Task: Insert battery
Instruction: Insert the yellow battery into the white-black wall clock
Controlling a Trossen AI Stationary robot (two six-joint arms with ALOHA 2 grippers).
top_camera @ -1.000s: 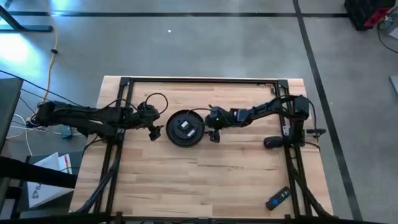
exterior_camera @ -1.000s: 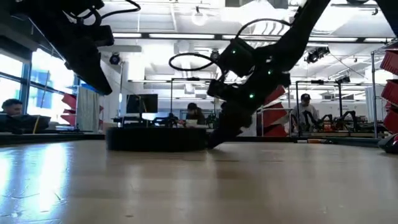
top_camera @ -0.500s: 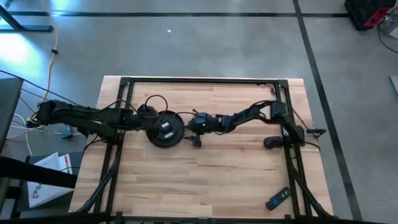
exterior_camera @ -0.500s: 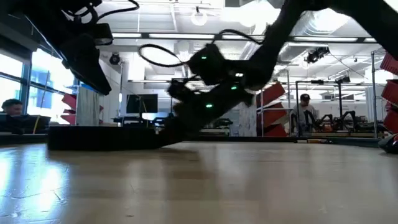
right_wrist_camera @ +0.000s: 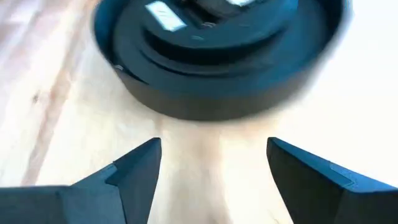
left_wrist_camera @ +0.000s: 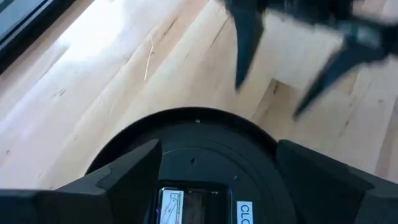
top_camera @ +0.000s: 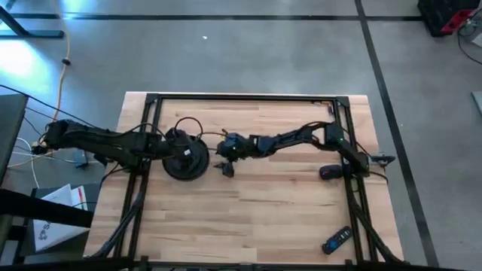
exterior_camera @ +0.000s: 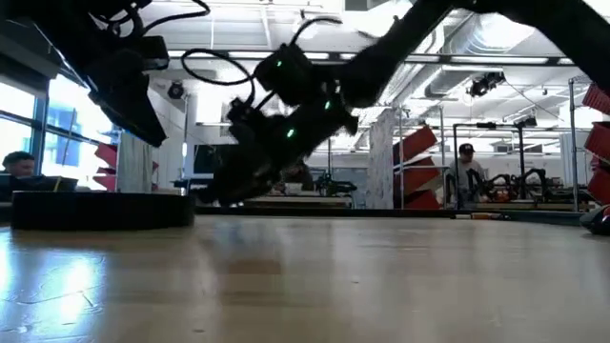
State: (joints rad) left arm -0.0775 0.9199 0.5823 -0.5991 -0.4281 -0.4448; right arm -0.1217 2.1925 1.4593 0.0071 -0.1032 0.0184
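Two dark arms are meeting near the middle of the wooden table [top_camera: 248, 218]. On the left, the left gripper [top_camera: 187, 153] is hovering over the round black disc [top_camera: 186, 159], its fingers [left_wrist_camera: 127, 174] spread wide across the disc's top, where a white label [left_wrist_camera: 186, 205] is showing. Just beside the disc, the right gripper [top_camera: 224, 158] is reaching in with its fingers [right_wrist_camera: 127, 174] wide apart and holding nothing. Far right, a black mouse [top_camera: 329, 172] and a remote [top_camera: 336, 240] are lying well apart from the disc.
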